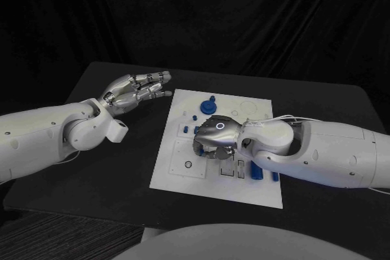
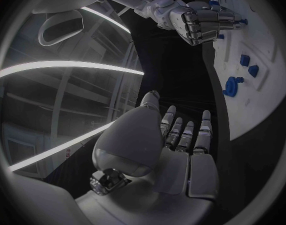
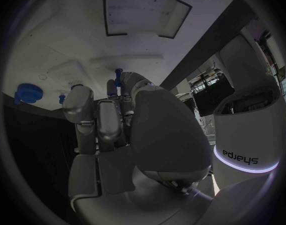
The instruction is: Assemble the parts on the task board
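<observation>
Right now the white task board (image 1: 183, 175) lies flat in the middle of the black table (image 1: 97, 158). It has cut-out slots and round holes in it, and small blue parts sit on it or in it. From the head view, one round blue part (image 1: 209, 106) sits near the far edge of the board, next to a ring shape marked on the board. Two small blue parts (image 1: 186, 128) sit close together left of the right hand. A long blue part (image 1: 257, 172) lies near the front right side, just beside the right arm. More parts may hide under that hand, so the full count cannot be told.

The right hand (image 1: 216, 137) is down over the middle of the board with its fingers curled toward it. In the right wrist view, a small blue peg (image 3: 118, 75) shows at the fingertips (image 3: 112, 87). It looks pinched there, but that is hard to be sure of.

The left hand (image 1: 134, 91) is up above the table, off the left side of the board. Its fingers are spread a little and straight, and it holds nothing.
</observation>
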